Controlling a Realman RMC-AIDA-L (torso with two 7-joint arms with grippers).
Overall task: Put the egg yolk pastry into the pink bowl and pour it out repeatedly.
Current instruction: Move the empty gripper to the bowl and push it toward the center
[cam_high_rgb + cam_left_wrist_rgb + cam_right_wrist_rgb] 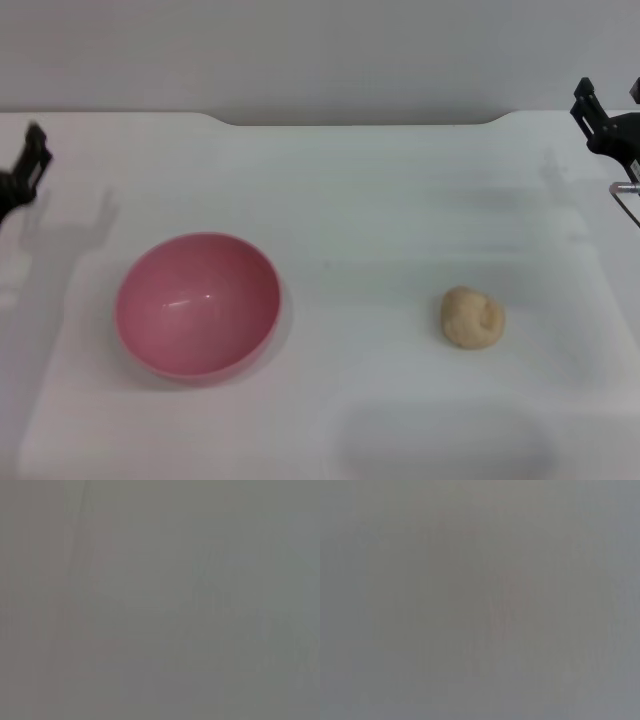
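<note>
Your pastry (473, 317) sits on the white table (380, 200), toward the robot's right, creased top up, well apart from the bowl (197, 305). The bowl stands upright and empty toward the left, mouth open to the head camera. Judge the pastry as light and soft: a doughy lump that will dent or tear at the crease if you squeeze hard, so close gently across its widest part, low on the flanks, with the fingers straddling the rounded body rather than pinching the lumpy top. It looks matte, so slip is likely a small worry; crushing is the larger one. The bowl looks like glossy, smooth, light plastic, so expect it to slide or tip if nudged at the rim; when you come to pour, take it by the rim wall and hold firmly, since a slick curved lip gives little purchase. The right gripper (604, 122) hangs at the far right edge of the table, well away from the pastry and holding nothing; its fingers are spread open. The left gripper (25, 165) hangs at the far left edge, beyond the bowl, also empty, fingers likewise open. Both wrist views show only blank grey. Nothing of the task has begun.
</note>
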